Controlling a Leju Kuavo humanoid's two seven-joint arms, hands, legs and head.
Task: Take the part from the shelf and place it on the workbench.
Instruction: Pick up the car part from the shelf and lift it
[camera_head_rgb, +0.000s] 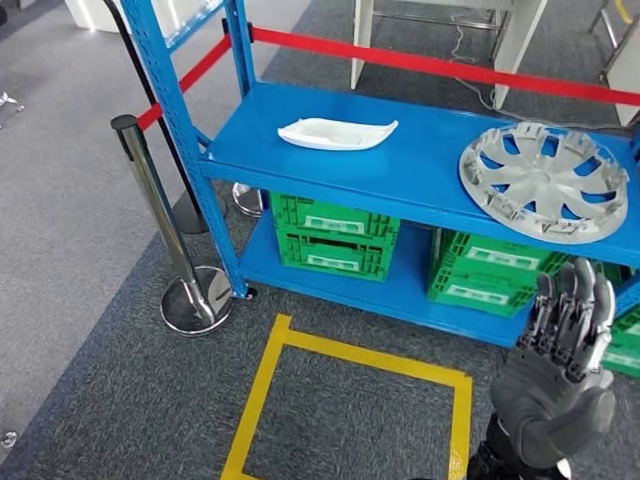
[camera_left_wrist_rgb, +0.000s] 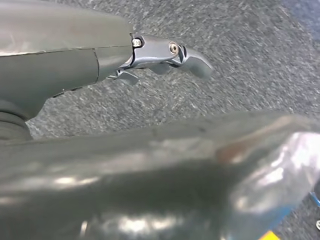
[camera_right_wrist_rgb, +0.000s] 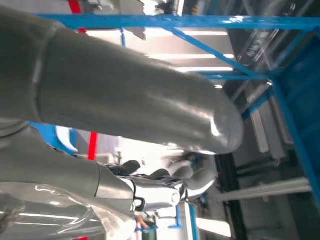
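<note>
A silver plastic-looking wheel cover (camera_head_rgb: 545, 182) and a glossy white part (camera_head_rgb: 336, 133) lay on the smooth blue-painted metal shelf (camera_head_rgb: 423, 160). A polished chrome post (camera_head_rgb: 155, 195) stood on rough grey carpet (camera_head_rgb: 75, 250).

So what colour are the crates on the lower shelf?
Green crates, with pale labels; the head view shows them best.

The white labels on the green crates (camera_head_rgb: 334, 236) are too small to read.

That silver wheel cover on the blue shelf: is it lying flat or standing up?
Lying flat. The wheel cover rests face down on the blue shelf, spokes showing, leaning on nothing. The right hand is below it, not touching.
</note>
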